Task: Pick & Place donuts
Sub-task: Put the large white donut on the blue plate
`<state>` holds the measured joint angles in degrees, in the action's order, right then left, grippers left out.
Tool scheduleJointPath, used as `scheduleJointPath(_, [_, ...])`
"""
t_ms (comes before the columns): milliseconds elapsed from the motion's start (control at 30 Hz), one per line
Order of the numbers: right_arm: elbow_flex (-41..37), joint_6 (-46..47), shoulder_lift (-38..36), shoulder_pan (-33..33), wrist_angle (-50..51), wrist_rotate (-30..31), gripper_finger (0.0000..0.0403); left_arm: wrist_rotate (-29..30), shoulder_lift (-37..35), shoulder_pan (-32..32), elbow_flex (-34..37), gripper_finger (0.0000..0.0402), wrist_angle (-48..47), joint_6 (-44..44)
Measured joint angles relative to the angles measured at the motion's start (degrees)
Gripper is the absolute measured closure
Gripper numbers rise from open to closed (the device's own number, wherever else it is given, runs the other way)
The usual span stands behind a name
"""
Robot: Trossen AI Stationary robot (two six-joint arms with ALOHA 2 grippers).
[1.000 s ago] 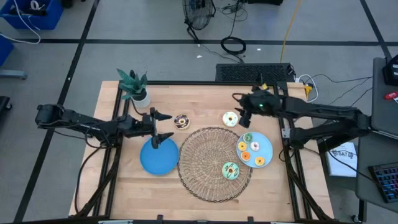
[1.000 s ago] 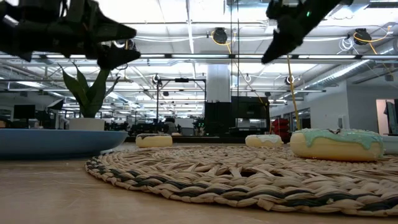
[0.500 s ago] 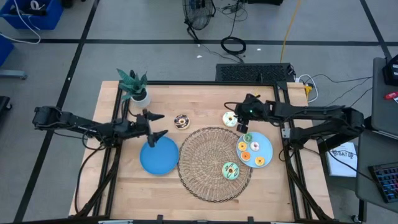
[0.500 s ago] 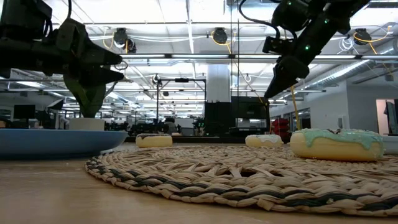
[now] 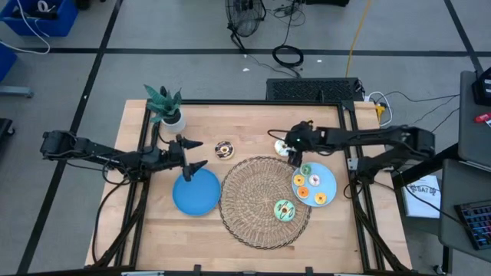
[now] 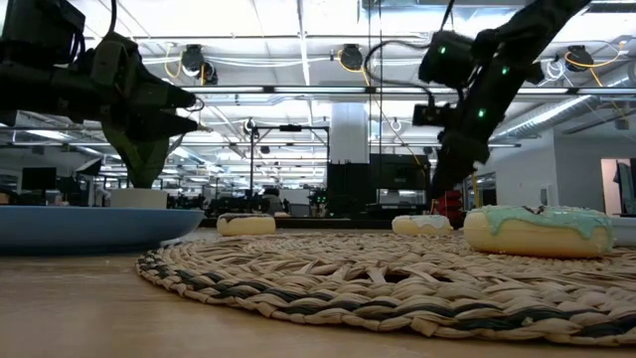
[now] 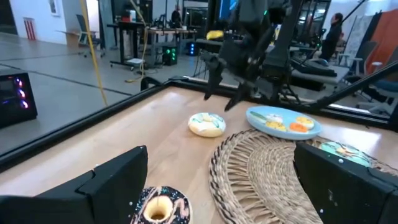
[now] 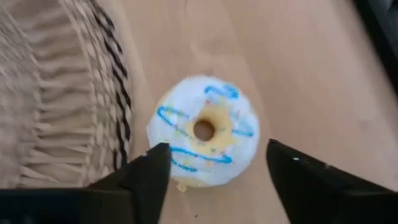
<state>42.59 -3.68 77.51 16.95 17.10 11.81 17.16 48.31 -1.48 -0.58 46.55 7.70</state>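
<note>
Eight donuts counted from above: one white-iced donut (image 5: 283,146) on bare wood beside the woven mat (image 5: 261,201), one chocolate donut (image 5: 224,149), one green-iced donut (image 5: 285,209) on the mat, five small ones on the right plate (image 5: 328,182). Two blue plates. Right gripper (image 8: 214,163) poised over the white donut, jaws spread, holding nothing. Left gripper (image 5: 195,154) near the left plate (image 5: 195,195), wide open, empty. Blue squiggle icing visible only from the right wrist.

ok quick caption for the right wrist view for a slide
Right gripper poised with open jaws over the white-iced donut lying on the wooden table beside the woven mat.
</note>
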Motion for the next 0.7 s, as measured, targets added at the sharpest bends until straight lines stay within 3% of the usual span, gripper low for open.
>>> scheduleJointPath(133, [0.0, 1.34, 4.52, 0.11, -1.59, 0.08, 0.0093, -0.38, 0.0, 0.0, 0.0, 0.0005, 0.01, 0.02])
scheduleJointPath(267, [0.0, 2.78, 6.61, 0.11, -2.72, -0.1, 0.0064, -0.36, 0.0, 0.0, 0.0, 0.0005, 0.01, 0.02])
scheduleJointPath(500, [0.02, 2.82, 7.06, 0.3, -2.22, -0.23, 0.0061, -0.36, 0.0, 0.0, 0.0, 0.0005, 0.0, 0.02])
scheduleJointPath(700, [0.02, 3.63, 7.21, 0.33, -2.77, -4.65, 0.0063, -0.36, 0.0, 0.0, 0.0, 0.0005, -0.01, 0.04])
